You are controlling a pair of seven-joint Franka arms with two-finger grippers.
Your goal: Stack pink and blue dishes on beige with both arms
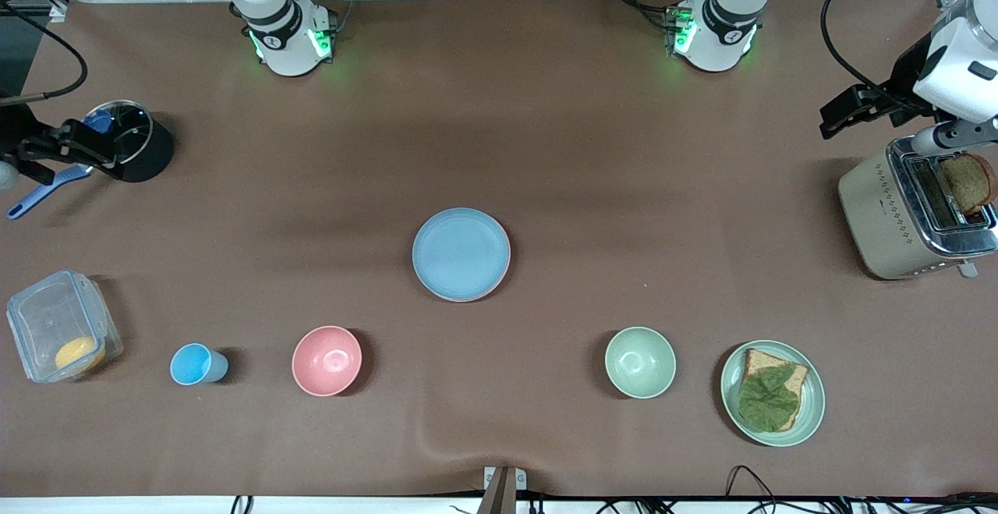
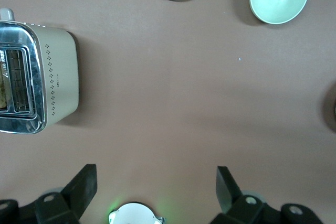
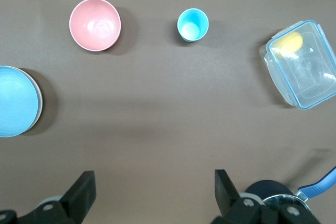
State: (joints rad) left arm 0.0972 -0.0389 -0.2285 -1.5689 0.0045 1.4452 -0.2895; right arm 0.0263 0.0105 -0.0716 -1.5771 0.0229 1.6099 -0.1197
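Observation:
The light blue plate (image 1: 461, 253) lies at the table's middle, on top of a stack. A thin pink rim (image 1: 506, 268) of the pink plate peeks out under it. In the right wrist view the blue plate (image 3: 16, 101) has a pale rim (image 3: 40, 106) beneath; the beige plate is otherwise hidden. My left gripper (image 1: 833, 120) (image 2: 156, 181) hangs open and empty over the table beside the toaster. My right gripper (image 1: 84, 149) (image 3: 155, 183) hangs open and empty by the black pot.
A toaster (image 1: 908, 214) with bread stands at the left arm's end. A green bowl (image 1: 640, 362), a green plate (image 1: 811, 412) with bread and leaf, a pink bowl (image 1: 327, 360), a blue cup (image 1: 195, 364) and a clear box (image 1: 58, 327) line the near side. The black pot (image 1: 140, 147) has a blue handle.

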